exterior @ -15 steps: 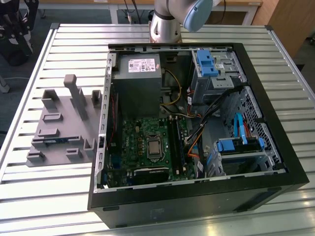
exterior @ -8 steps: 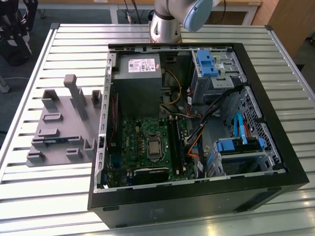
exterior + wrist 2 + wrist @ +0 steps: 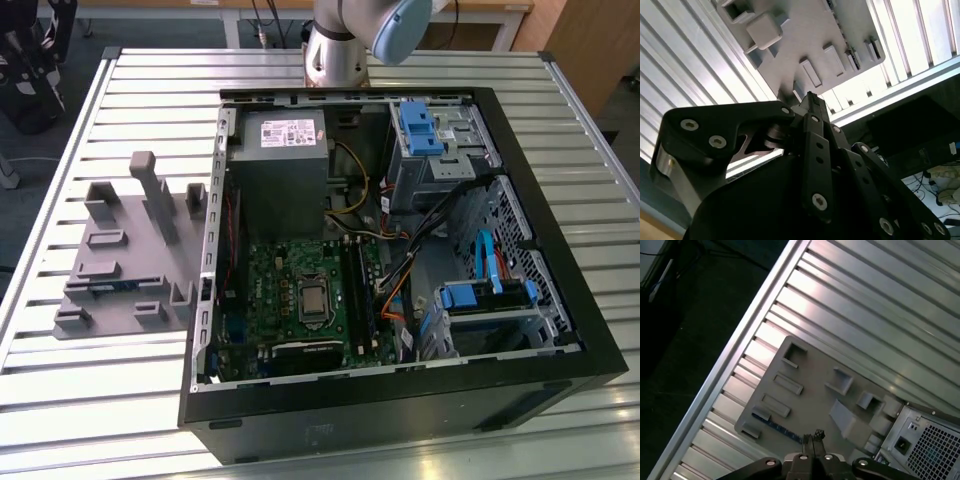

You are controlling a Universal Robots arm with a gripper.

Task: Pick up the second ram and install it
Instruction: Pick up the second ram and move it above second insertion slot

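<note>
The dark green-blue memory stick, the second ram (image 3: 115, 285), lies in the grey plastic fixture tray with upright posts (image 3: 130, 260). It sits lengthwise in a low holder on the near part of the tray. The tray rests on the slatted aluminium table (image 3: 100, 400), at the exterior view's left of the black open desktop computer case (image 3: 560, 300).

In the first wrist view the stick (image 3: 782, 429) shows as a thin blue strip between 2 small holders near the tray's (image 3: 815, 400) edge. The black gripper (image 3: 813, 436) hangs above the tray, high up and well away from the stick. Its 2 fingertips are drawn together into a narrow point with nothing held between them. The second wrist view shows the same closed point (image 3: 810, 97) in front of the tray (image 3: 805, 30).

Inside the case, the green motherboard (image 3: 290, 270) lies flat, with the long black plastic memory slots (image 3: 357, 285) running near to far along its right side. The grey and blue robot arm (image 3: 345, 45) stands at the table's far edge, behind the case.
</note>
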